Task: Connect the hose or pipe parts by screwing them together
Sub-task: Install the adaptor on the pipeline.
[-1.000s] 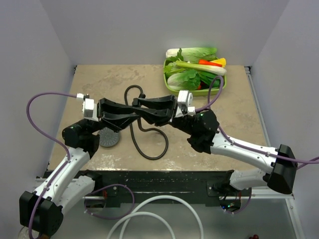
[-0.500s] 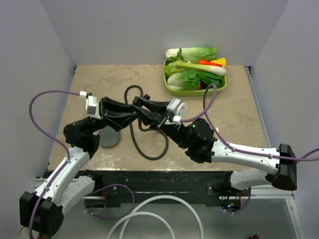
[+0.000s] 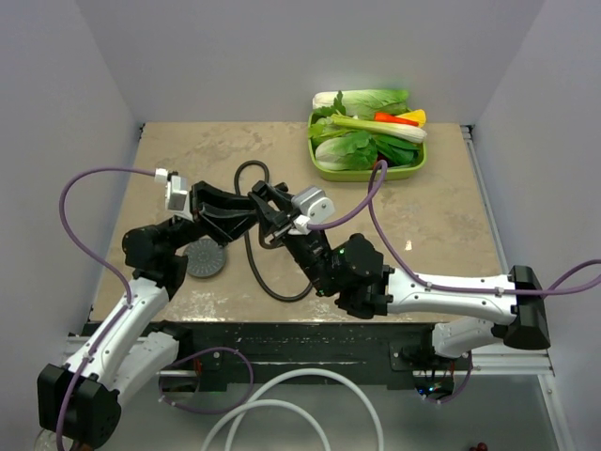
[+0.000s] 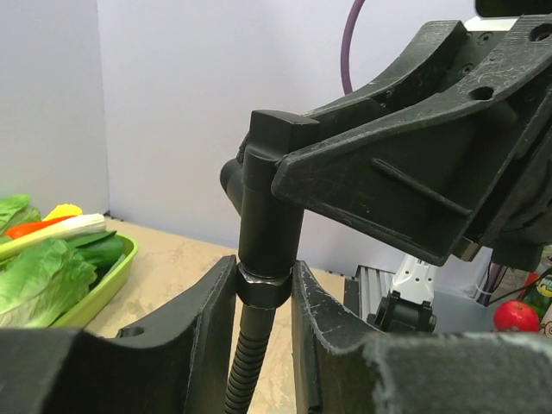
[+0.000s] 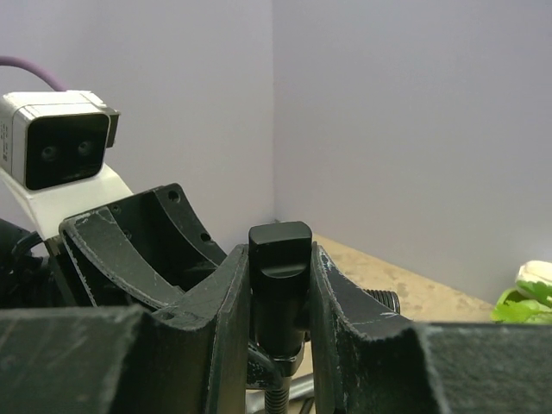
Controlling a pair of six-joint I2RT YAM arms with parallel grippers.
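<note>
From the overhead camera I see both arms reaching toward the middle-left of the beige stone-patterned table (image 3: 423, 216), their fingers meeting high above it.

My left gripper (image 4: 263, 285) is pinching the end of the long thin black flexible hose (image 4: 241, 379). One finger presses on each side of the smooth collar at the hose's tip, and the ribbed hose drops straight down between them. Directly above the collar stands the small black T-shaped fitting (image 4: 269, 190), upright and in line with the hose end. Its lower edge touches the collar and its short side branch points off to the left in my left wrist view. I cannot tell how far the threads are engaged.

My right gripper (image 5: 280, 259) is clamped on the upper part of that fitting, a finger flat against each side. The fitting's squared top pokes up just above the fingertips.

The rest of the hose lies on the table in a loose loop, running under the two grippers and curling toward the near edge. The dark grey hand shower head (image 3: 205, 260) rests on the table just beside my left forearm, round disc face up and well apart from the fitting. Its handle is hidden under the arm.

At the far right sits a green plastic tray (image 3: 357, 175) of leafy vegetables (image 3: 362, 103).
</note>
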